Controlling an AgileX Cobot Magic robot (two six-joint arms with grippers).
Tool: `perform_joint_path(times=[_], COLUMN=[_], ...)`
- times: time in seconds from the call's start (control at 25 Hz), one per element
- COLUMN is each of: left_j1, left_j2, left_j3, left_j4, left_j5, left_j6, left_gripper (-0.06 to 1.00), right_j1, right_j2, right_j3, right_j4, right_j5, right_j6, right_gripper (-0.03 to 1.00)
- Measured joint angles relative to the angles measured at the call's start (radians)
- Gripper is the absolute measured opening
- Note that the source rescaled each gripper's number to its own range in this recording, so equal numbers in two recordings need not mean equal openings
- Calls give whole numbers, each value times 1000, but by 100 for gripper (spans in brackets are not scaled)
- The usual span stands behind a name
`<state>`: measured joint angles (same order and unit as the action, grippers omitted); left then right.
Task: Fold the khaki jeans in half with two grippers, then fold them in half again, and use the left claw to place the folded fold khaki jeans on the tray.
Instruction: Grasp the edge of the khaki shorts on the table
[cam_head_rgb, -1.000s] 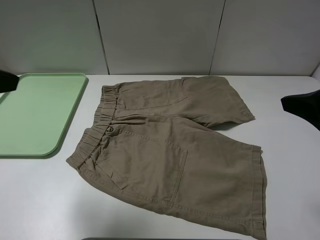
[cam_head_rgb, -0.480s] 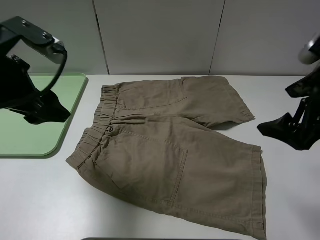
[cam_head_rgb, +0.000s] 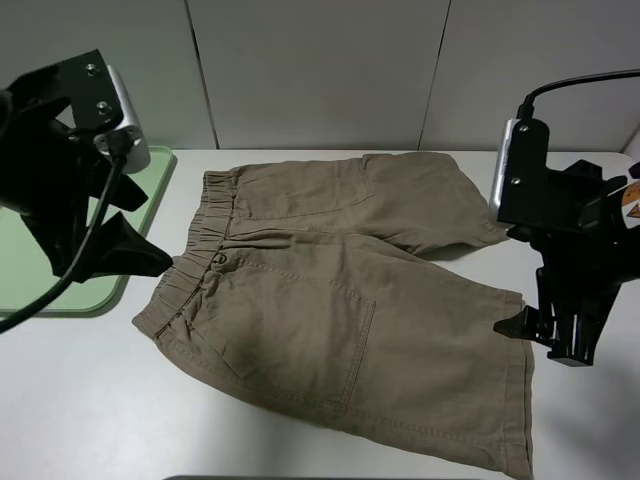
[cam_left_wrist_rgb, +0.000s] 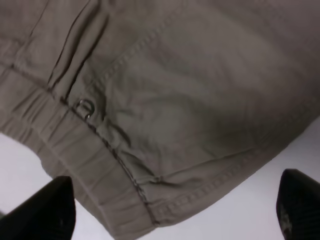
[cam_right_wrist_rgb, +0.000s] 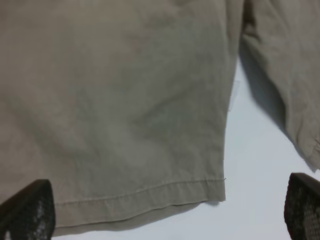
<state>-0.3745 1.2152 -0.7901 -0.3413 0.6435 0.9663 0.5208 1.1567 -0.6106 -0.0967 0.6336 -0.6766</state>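
Note:
The khaki jeans (cam_head_rgb: 340, 300) are tan shorts lying spread flat on the white table, with the waistband to the left and the leg hems to the right. My left claw (cam_head_rgb: 128, 252) hovers open just left of the waistband. The left wrist view shows its black fingertips (cam_left_wrist_rgb: 47, 210) wide apart over the waistband corner (cam_left_wrist_rgb: 115, 200). My right gripper (cam_head_rgb: 545, 335) hovers open at the near leg's hem. The right wrist view shows its fingertips (cam_right_wrist_rgb: 25, 212) spread on either side of the hem (cam_right_wrist_rgb: 150, 195). Neither gripper holds anything. The mint-green tray (cam_head_rgb: 95, 295) lies at the far left, partly hidden by the left arm.
Grey wall panels (cam_head_rgb: 320, 70) stand behind the table. Bare white tabletop (cam_head_rgb: 90, 400) runs along the front left. The left arm's black cable (cam_head_rgb: 85, 255) hangs across the tray.
Both arms have swung in from the sides. The left claw has moved right to the waistband and the right gripper left to the near leg hem. The shorts have not moved.

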Motion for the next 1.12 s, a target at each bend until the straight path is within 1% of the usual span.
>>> perform_joint_path(times=[0.08, 0.16, 0.32, 0.48, 0.72, 0.96, 1.12], left_j1=[0, 0, 0, 0, 0, 0, 0], left_j2=[0, 0, 1, 39, 169, 280, 331], left_j3=[0, 0, 0, 0, 0, -1, -1], left_j4=[7, 34, 107, 149, 161, 163, 163], left_j5=[0, 1, 7, 40, 55, 44, 20], left_j6=[61, 115, 153, 201, 264, 336, 385], left_gripper=[92, 92, 92, 92, 92, 92, 92], right_j1=[17, 22, 22, 22, 22, 22, 22], right_j2=[21, 40, 83, 128, 192, 232, 269], right_j3=[0, 0, 0, 0, 0, 4, 7], right_j4=[-7, -9, -9, -6, 20, 97, 118], right_j5=[0, 0, -1, -1, 24, 27, 24], right_j6=[2, 2, 2, 2, -6, -78, -97], right_gripper=[100, 100, 100, 100, 100, 100, 100])
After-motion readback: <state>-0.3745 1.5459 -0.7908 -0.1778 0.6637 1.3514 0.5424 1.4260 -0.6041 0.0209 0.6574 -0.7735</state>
